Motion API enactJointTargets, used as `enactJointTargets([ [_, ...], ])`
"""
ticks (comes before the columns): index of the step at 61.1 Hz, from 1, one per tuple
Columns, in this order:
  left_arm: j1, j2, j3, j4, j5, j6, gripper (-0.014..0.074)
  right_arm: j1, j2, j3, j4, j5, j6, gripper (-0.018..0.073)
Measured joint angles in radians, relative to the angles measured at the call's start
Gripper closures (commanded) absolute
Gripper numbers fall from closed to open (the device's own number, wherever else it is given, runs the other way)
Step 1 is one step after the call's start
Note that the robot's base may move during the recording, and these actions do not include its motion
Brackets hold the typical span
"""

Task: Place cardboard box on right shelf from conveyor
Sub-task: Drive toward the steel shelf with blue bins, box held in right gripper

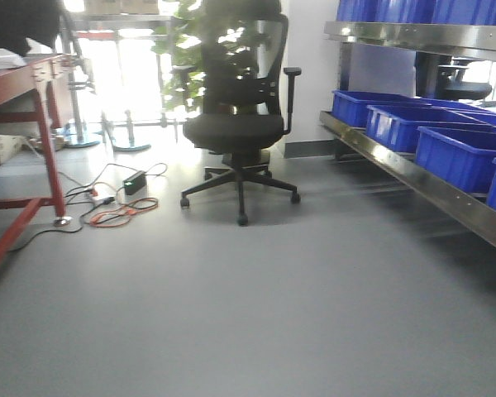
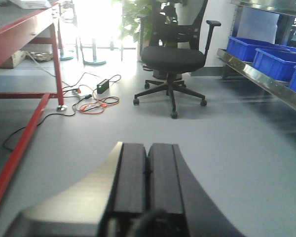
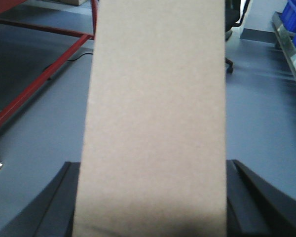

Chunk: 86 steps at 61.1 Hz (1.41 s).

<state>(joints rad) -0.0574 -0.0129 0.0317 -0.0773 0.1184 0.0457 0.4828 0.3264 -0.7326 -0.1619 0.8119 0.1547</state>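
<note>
1. R gripper (image 3: 154, 195) is clamped on the cardboard box (image 3: 155, 118); you can see a dark finger pressed to each long side, and the box hangs over bare floor, off the conveyor (image 1: 21, 89).
2. L gripper (image 2: 147, 168) is empty, its fingers pressed together; it points down the room and plays no part here.
3. Box long axis runs straight out ahead of the R gripper, away from the wrist; the far end is out of frame, so you can't judge its reach.
4. The relation that matters: the shelf (image 1: 413, 175) lies fwd and to the right of the box, its steel lip running away along the right wall; the R arm is the nearer one and already has the load.
5. Judgement: pick is done, carry is under way, placing is not yet done; next you'd swing the box right and lift it over the lip.
6. Risk: blue bins (image 1: 459, 153) crowd the shelf; a free gap doesn't show from here. Watch the office chair (image 1: 236, 124) ahead.
</note>
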Motion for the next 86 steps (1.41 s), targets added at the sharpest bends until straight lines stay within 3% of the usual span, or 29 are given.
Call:
enactJointTargets([
  [86, 0.010, 0.000, 0.000, 0.000, 0.000, 0.000, 0.0712, 0.000, 0.000, 0.000, 0.000, 0.000, 0.000, 0.0419],
])
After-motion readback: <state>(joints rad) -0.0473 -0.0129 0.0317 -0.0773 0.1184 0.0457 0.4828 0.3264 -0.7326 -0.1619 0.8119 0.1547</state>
